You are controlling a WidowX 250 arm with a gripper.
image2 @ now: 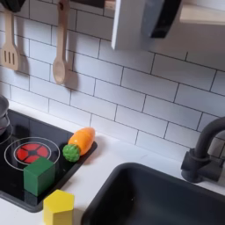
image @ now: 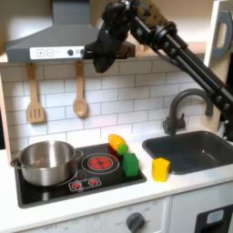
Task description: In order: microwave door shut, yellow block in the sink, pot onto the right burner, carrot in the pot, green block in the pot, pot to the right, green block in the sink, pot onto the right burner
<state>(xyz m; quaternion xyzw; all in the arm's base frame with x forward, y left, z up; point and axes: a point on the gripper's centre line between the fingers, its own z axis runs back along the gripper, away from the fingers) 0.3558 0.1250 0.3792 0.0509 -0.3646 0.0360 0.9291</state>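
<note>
Arm's up high, gripper (image: 100,56) hanging by the hood, and I can't tell whether its fingers are parted or closed. In the first exterior view the yellow block (image: 160,168) sits far below at about five o'clock from it, on the white counter, just beside the sink (image: 196,150). The sink lies at the block's two o'clock, wide open. Green block (image: 131,165) and carrot (image: 117,143) stand close on the block's nine o'clock side, pot (image: 45,161) well beyond them.

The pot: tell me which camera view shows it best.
The first exterior view: the whole pot shows there, sitting on the stove's left burner. The second exterior view catches just a sliver of it at that picture's left edge.
</note>
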